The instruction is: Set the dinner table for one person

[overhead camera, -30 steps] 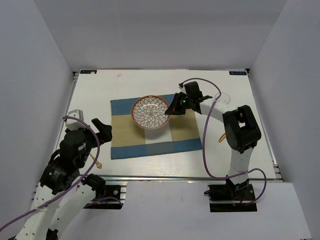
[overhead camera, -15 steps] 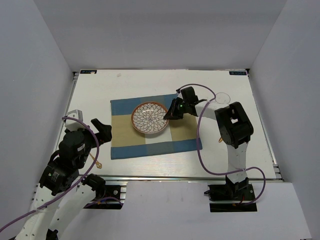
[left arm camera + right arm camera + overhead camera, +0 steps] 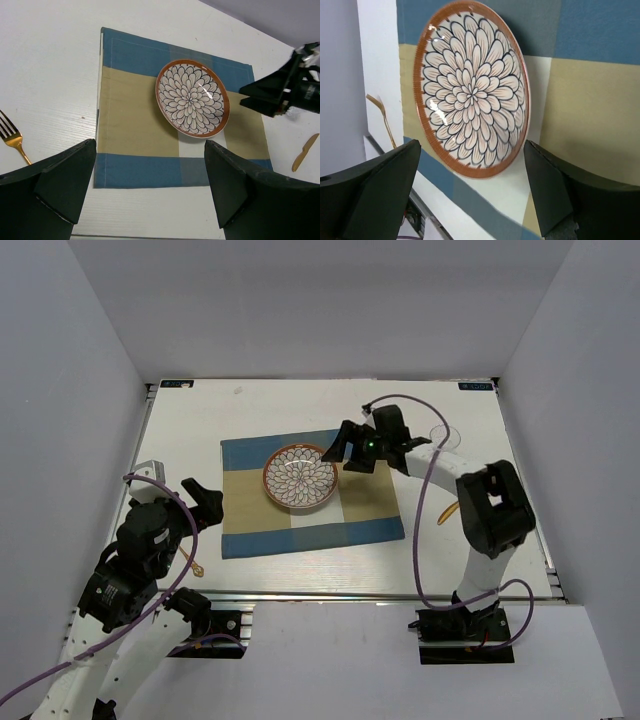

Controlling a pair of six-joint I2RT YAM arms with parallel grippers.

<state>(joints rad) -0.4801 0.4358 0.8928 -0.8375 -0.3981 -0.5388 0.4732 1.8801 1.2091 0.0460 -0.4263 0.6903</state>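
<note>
Round glossy plate point(image 3: 300, 477), petal pattern, rust rim, flat on striped cloth mat point(image 3: 250, 512) on white counter point(image 3: 190, 430). Right end effector point(image 3: 337, 447) spread just beside its rim; left end effector point(image 3: 207, 498) spread, empty.

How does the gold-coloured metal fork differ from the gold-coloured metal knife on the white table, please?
The gold-coloured metal fork lies left of the blue and tan striped cloth placemat; the gold-coloured metal knife lies right of it. The fork ends in tines, whereas the knife is a plain tapering strip. Both are gold, lie flat on the white dinner table and sit off the placemat.
</note>
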